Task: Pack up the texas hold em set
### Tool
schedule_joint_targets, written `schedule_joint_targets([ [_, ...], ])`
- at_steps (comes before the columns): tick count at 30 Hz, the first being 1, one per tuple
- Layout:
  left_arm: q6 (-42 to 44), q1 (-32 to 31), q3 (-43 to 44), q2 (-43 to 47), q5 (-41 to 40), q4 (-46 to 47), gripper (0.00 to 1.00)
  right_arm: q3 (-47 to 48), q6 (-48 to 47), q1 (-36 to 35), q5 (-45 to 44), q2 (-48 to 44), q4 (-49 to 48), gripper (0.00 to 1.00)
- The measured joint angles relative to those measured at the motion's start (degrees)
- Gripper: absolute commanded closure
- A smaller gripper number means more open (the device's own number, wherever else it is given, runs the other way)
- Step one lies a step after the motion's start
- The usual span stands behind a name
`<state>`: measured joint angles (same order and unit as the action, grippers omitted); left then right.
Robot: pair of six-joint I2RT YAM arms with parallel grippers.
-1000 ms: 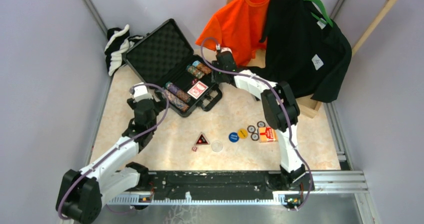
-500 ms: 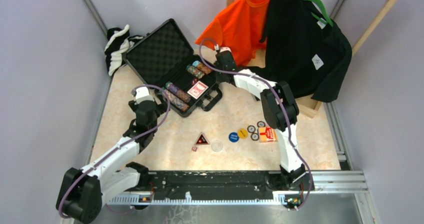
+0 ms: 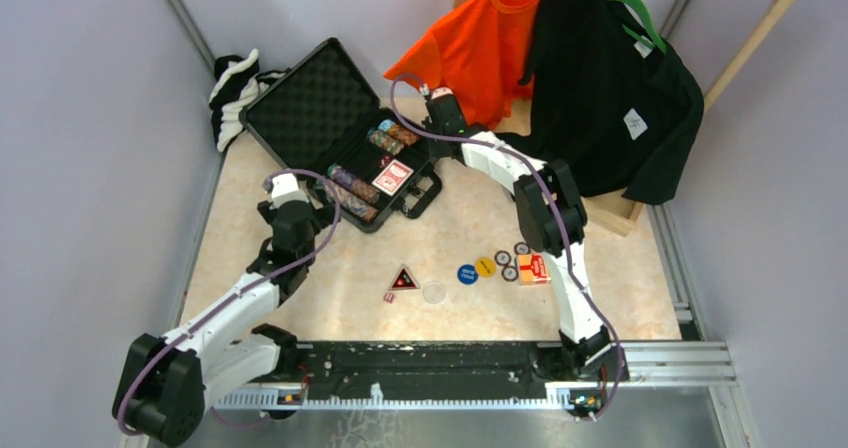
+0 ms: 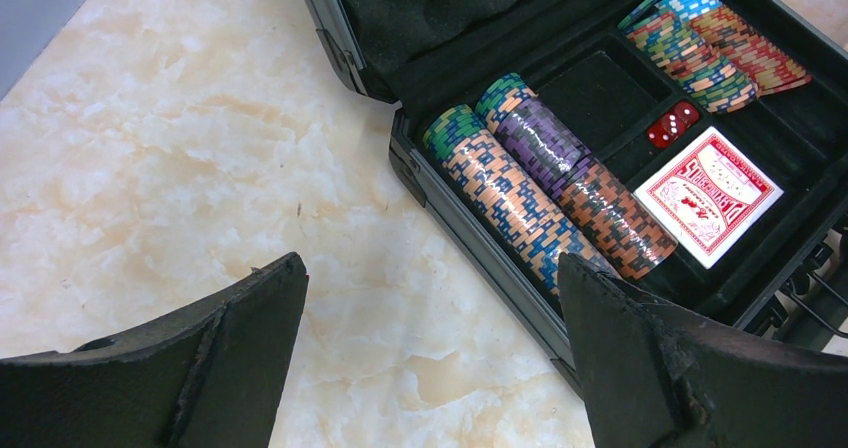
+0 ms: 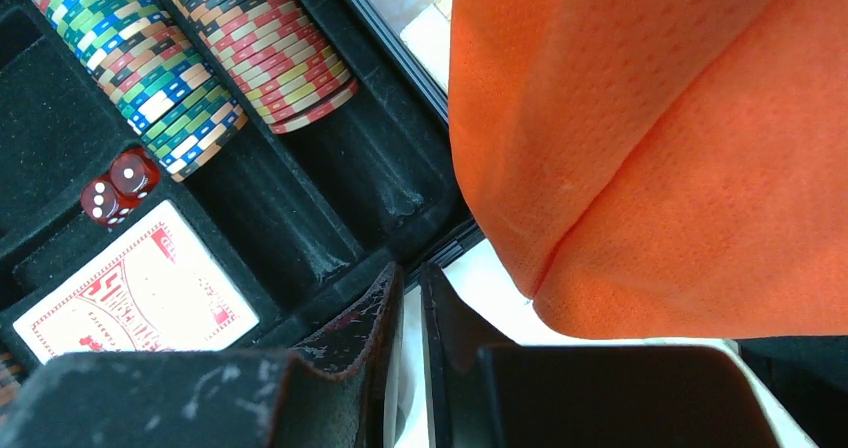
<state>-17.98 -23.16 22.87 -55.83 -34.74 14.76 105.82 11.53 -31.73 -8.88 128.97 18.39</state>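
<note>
**Case open on the table, several pieces outside it**

The black case lies open at the far left of the table, with its foam lid tipped back. Two rows of chips lie on their sides along the near-left end of the tray, and two more rows lie at the far end. Between them, a red card deck sits face up in its slot, with two red dice just beside it.

The left claw hangs above the table at the case's near-left corner, its fingers wide apart and holding nothing. The right claw is at the case's far-right rim, its fingers almost together with only a thin slit between them. The wrist view does not show whether they pinch the rim. An orange shirt hangs just beside it.

Well apart from the case, near the middle of the table, lie a black-red triangle, a clear disc, a blue disc and a yellow disc. Three small dark chips and an orange box lie just right of them. A black shirt hangs at the far right, and a striped cloth is bunched in the far-left corner.
</note>
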Motion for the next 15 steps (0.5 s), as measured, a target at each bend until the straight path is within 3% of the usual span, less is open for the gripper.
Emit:
schedule_joint_targets([
  [3,0.0,0.0,0.0,-0.3,0.0,0.0,0.0,-1.0,-0.3,0.0,0.1,-0.4,-1.3,0.66],
  [5,0.0,0.0,0.0,-0.5,0.0,0.0,0.0,-2.8,-0.5,0.0,1.0,-1.0,-3.5,0.6],
  [15,-0.3,0.0,0.0,-1.3,0.0,-0.1,0.0,-4.2,-1.6,-0.2,2.8,-1.9,-5.5,0.6],
])
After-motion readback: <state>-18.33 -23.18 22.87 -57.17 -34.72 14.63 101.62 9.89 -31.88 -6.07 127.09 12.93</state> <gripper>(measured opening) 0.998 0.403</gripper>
